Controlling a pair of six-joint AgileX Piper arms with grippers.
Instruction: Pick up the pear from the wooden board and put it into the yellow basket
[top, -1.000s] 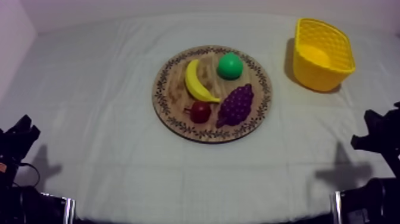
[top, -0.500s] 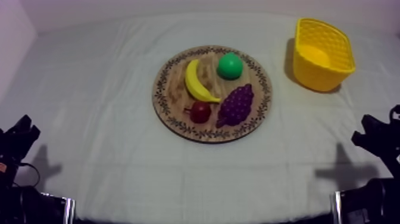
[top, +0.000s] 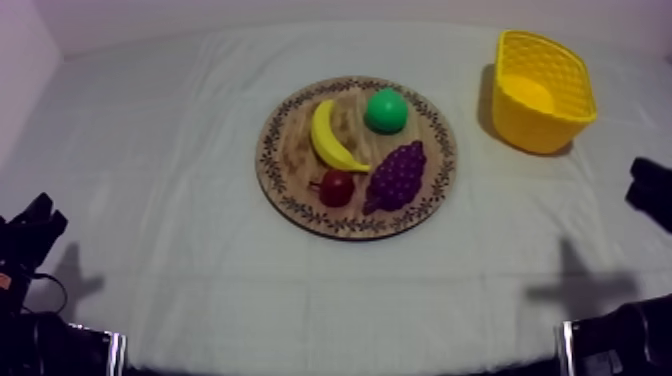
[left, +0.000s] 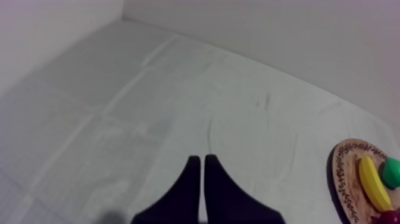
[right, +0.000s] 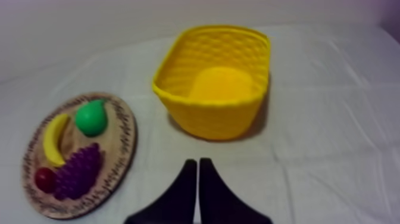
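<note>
Pear (top: 385, 110), round and green, lies on the far right part of the board (top: 288, 150), and neither claw touches it. The table (top: 180, 130) under its grey-white cloth is the largest thing here. The board sits at the table's middle, round and wooden with a patterned rim. The yellow basket (top: 530, 125) stands upright at the far right of the table, mouth up, well apart from the board. On the board, the bunch of grapes (top: 397, 175) lies at the near right, just on the near side of the pear. The banana (top: 330, 135) curves along the middle, just left of the pear. The small red fruit (top: 336, 187) sits at the near side, just beside the grapes and the banana's near tip. The left claw (left: 198, 159) rests low at the near left of the table over bare cloth, well to the left of the board. Its two fingers are pressed together in a narrow wedge and hold nothing. The right claw (right: 194, 161) is just as narrow and holds nothing. It hangs over the cloth on the near side of the basket, with the board off to its left.
</note>
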